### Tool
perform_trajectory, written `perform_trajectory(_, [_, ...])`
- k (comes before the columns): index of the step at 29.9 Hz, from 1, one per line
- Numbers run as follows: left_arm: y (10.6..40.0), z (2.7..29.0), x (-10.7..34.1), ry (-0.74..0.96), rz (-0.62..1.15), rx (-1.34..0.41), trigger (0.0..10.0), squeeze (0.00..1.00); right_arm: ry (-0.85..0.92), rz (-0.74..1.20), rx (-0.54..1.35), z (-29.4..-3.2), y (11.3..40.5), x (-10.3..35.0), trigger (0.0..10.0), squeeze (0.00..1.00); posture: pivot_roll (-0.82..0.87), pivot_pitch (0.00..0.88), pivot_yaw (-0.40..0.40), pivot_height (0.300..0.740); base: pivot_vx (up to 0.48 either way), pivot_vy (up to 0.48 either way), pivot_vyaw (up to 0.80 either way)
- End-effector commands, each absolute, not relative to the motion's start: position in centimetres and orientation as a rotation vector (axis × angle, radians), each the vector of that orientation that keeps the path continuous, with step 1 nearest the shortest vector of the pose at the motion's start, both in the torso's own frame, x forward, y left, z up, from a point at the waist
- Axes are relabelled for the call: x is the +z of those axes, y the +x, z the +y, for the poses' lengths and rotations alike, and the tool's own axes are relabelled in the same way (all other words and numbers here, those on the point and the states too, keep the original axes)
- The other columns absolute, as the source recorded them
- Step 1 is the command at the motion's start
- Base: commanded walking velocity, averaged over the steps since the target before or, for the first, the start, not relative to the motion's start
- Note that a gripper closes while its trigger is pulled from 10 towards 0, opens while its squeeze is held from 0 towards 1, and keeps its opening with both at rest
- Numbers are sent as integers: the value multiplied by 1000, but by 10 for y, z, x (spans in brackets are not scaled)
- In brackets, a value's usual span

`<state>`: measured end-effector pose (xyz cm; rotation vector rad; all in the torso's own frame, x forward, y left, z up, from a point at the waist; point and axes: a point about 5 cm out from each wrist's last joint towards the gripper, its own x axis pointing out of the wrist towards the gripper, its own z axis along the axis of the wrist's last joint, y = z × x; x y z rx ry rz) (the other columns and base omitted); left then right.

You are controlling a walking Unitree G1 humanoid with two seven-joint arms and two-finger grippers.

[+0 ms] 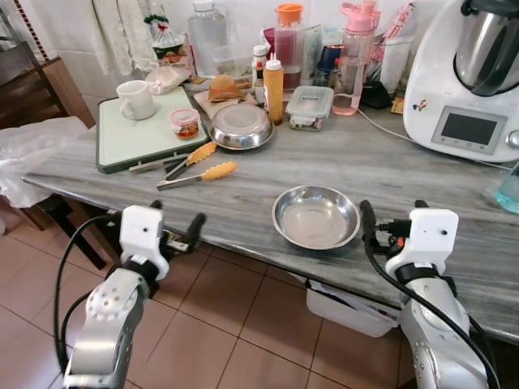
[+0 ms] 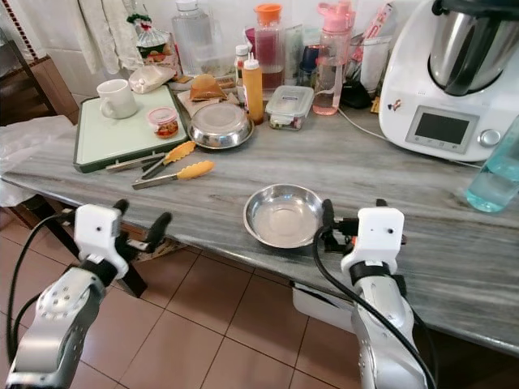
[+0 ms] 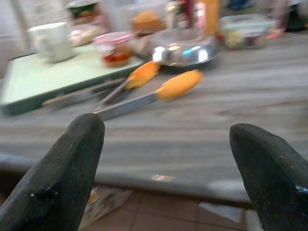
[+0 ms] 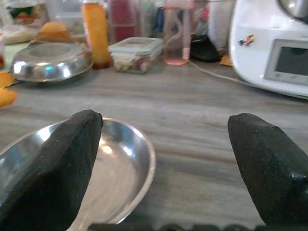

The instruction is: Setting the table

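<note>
Grey counter (image 1: 389,174): steel bowl (image 1: 316,216) near front edge; orange-tipped tongs (image 1: 197,176) beyond. Left hand (image 1: 177,227) spread wide, empty, at counter edge. Right hand (image 1: 395,215) spread wide, empty, beside bowl.

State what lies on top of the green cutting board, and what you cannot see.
On the green cutting board stand a white mug and a small red-lidded jar. The mug's inside is hidden from these views.

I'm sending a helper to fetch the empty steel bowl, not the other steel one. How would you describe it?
On the grey table, look at the near edge. The steel bowl sits open side up beside the right gripper, alone; the other bowl is upside down among the bottles.
</note>
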<state>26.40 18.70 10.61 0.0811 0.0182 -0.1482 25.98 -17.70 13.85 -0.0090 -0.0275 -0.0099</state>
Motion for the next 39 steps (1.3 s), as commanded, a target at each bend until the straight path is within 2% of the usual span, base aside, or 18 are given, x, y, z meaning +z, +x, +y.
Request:
perform_trajectory(1, [260, 190, 112, 104, -15, -120, 10000, 0, -14, -36, 6, -177, 260, 140, 10000, 0, 1, 0, 31, 740, 0, 0, 0])
perform_trajectory(4, [248, 185, 103, 102, 18, -136, 10000, 0, -9, -59, 11, -178, 258, 143, 10000, 0, 6, 0, 37, 740, 0, 0, 0])
perform_trajectory(11, [244, 182, 99, 97, 36, -154, 10000, 0, 20, -46, 3, -177, 259, 141, 10000, 0, 5, 0, 46, 740, 0, 0, 0])
perform_trajectory(21, [252, 179, 99, 113, 64, -211, 10000, 0, 49, -23, -28, -180, 256, 136, 10000, 0, -14, 0, 78, 740, 0, 0, -729])
perform_trajectory(30, [252, 176, 99, 115, 72, -219, 10000, 0, 54, -25, -31, -181, 255, 136, 10000, 0, -14, 0, 76, 740, 0, 0, -709])
perform_trajectory(39, [252, 176, 99, 123, 81, -211, 10000, 0, 46, -34, -21, -180, 255, 138, 10000, 0, -13, 0, 72, 740, 0, 0, 0])
